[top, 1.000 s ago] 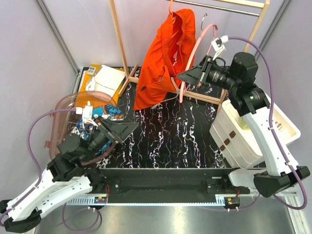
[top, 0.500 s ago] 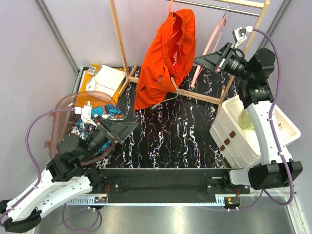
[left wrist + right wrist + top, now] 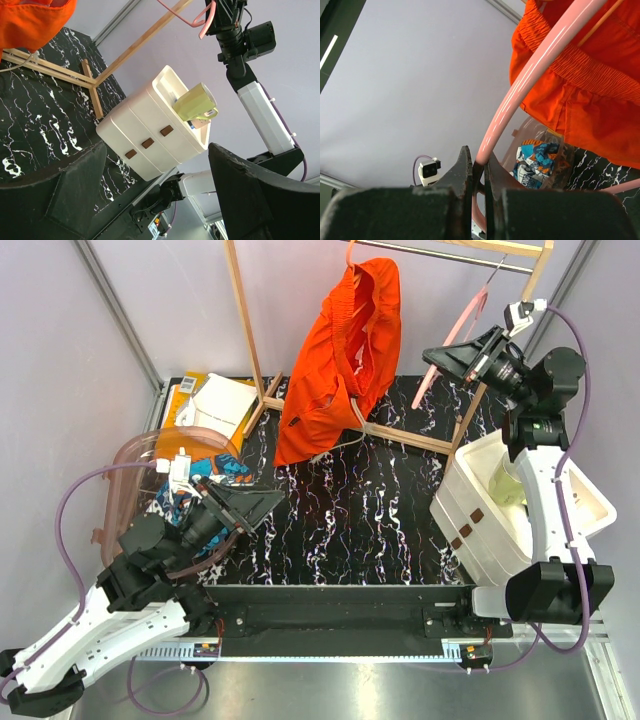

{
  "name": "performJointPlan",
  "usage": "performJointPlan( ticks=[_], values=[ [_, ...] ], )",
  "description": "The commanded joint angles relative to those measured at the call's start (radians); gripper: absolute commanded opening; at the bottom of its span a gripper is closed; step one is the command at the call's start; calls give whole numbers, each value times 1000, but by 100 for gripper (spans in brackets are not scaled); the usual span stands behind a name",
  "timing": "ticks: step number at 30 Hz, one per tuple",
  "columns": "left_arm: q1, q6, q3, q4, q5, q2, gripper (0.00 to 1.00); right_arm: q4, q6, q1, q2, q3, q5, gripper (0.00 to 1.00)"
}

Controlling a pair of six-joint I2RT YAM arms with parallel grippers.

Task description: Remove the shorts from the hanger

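R pincer (image 3: 479, 165) clamped on bare pink plastic hanger (image 3: 535, 70), held by metal rail (image 3: 440, 255), prob to rehang. Plain orange cloth shorts (image 3: 345, 350) hang there; busy blue-patterned shorts (image 3: 215, 470) lie in clear plastic basket (image 3: 125, 455). L pincer (image 3: 155, 190) gaping, empty.
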Motion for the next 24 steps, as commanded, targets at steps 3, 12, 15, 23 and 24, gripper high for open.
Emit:
performJointPlan(
  ticks=[3,12,15,23,24],
  values=[
    [1,9,30,49,8,11,86,115,61,-23,-29,-24,-22,0],
    [1,3,24,49,11,3,86,85,96,-44,-95,-96,22,0],
    [1,3,22,51,13,3,86,34,93,-53,-112,-93,28,0],
    [1,-5,15,52,22,6,86,-102,52,-76,-132,-85,31,29],
    [1,-5,15,52,22,6,86,-124,45,-76,-135,-84,33,37]
  ],
)
